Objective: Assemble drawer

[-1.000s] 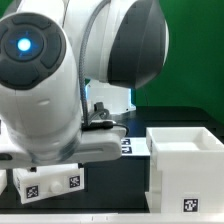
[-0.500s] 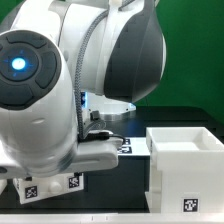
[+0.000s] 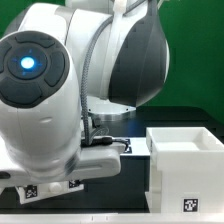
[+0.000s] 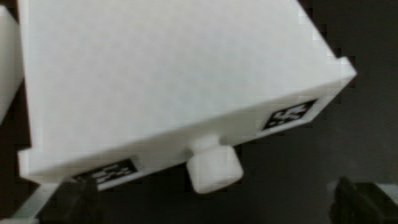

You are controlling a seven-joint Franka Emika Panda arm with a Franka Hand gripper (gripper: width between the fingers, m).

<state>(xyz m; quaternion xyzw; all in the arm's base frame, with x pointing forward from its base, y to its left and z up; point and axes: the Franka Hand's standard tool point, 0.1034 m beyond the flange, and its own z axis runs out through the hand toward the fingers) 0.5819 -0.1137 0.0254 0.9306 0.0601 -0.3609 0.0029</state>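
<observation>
Exterior view, from its left: the arm [image 3: 45, 110] filled most of the frame, with a fat white joint up front and a blue-lit round cap [image 3: 33, 62] on it. Under the arm, low at the exterior view's left, a small drawer box [image 3: 50, 187] sat on the black table [image 3: 120, 197]. The arm hid most of it, and two black-and-white tags showed on its near face. The gripper's white hand showed at the bottom of the arm in this view. Mid-frame, just past the arm's edge, a white tagged bit [image 3: 127, 147] peeked out; I could not tell what it belonged to. At the exterior view's right stood the large cube housing [image 3: 185, 165], upright and open at the top. It had one tag [image 3: 190, 184] low on its front wall and was well apart from the small drawer box. A green backdrop [image 3: 195, 50] lay behind.

Wrist view: the small drawer box lay skewed in the frame, top face plain white. A stubby knob [image 4: 210, 168] stuck out of its front face, with one tag either side of it. The gripper [image 4: 217, 200] hung just off that front face. Its dark fingers [image 4: 71, 200] were spread wide, one out past each side of the knob, touching nothing and holding nothing. The knob sat roughly between them. Another white surface [image 4: 9, 60] showed beside the box at the frame edge; I could not tell which part it was.
</observation>
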